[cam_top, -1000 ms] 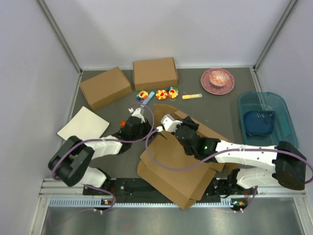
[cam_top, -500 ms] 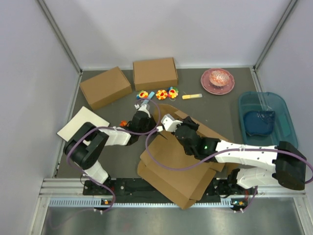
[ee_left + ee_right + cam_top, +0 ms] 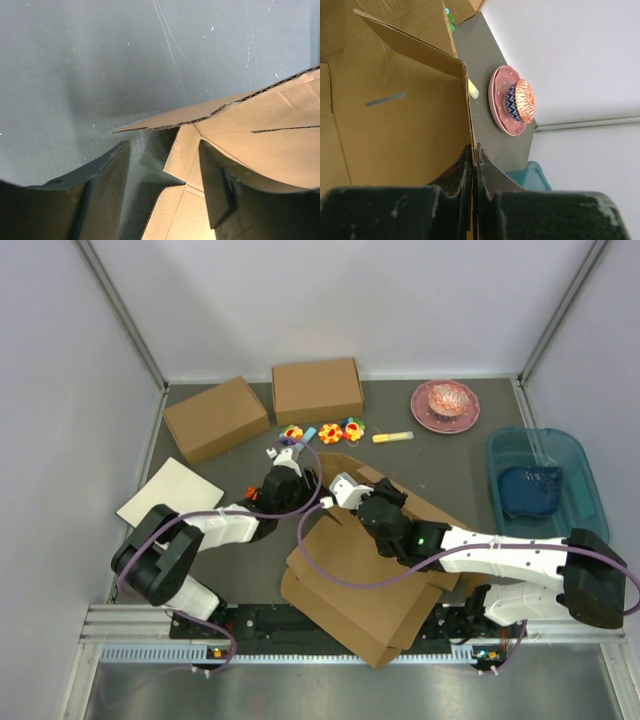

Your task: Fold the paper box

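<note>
At one paper box (image 3: 360, 585), right gripper (image 3: 474, 150) tight on its edge, left gripper (image 3: 162, 150) wide (two boxes (image 3: 216, 418) (image 3: 317, 390) beyond).

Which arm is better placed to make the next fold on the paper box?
Right, probably. The right gripper is shut on a raised flap of the paper box, so it can swing it over. The left gripper is open at the box's edge, gripping nothing.

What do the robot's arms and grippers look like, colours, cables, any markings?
The left arm and right arm have white link shells with bulky black joints; a purple cable loops along each. A small green light glows on the right arm. The left gripper and right gripper have dark, matte, slightly scuffed fingers. No readable lettering shows.
</note>
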